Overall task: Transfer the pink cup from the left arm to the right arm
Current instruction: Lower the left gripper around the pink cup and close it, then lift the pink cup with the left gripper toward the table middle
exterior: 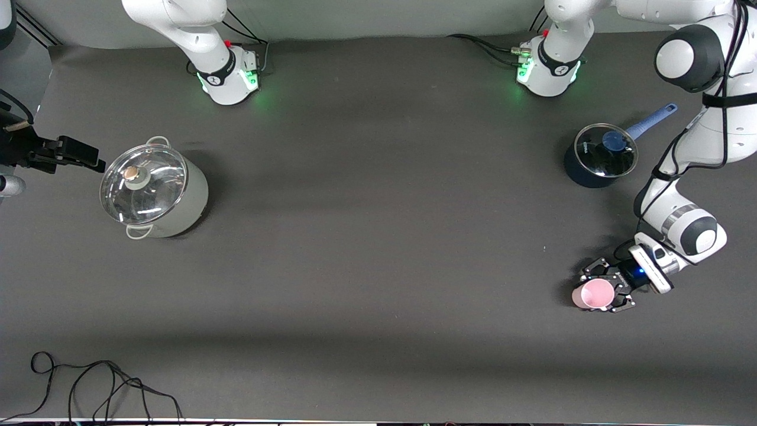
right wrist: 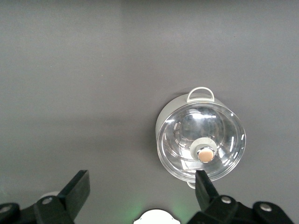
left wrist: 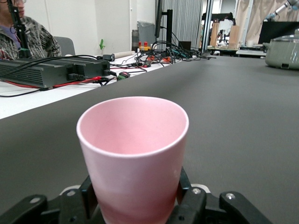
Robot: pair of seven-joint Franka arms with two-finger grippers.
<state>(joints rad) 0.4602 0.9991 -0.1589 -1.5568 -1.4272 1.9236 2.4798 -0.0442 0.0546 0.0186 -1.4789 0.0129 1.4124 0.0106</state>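
Note:
The pink cup (exterior: 596, 294) stands upright, mouth up, at the left arm's end of the table, nearer the front camera than the blue saucepan. My left gripper (exterior: 609, 291) is shut on it, with a black claw finger pressed against each side. In the left wrist view the cup (left wrist: 133, 140) fills the middle between the fingers (left wrist: 194, 200) of the left gripper (left wrist: 135, 189). I cannot tell whether the cup rests on the mat or hangs just above it. My right gripper (exterior: 89, 157) waits open and empty beside the grey pot; its fingers (right wrist: 79, 184) stand wide apart in the right wrist view (right wrist: 142, 179).
A pale grey pot with a glass lid (exterior: 154, 192) stands at the right arm's end and also shows in the right wrist view (right wrist: 201, 140). A dark blue saucepan with a glass lid (exterior: 598, 155) stands at the left arm's end. A black cable (exterior: 106, 384) lies along the front edge.

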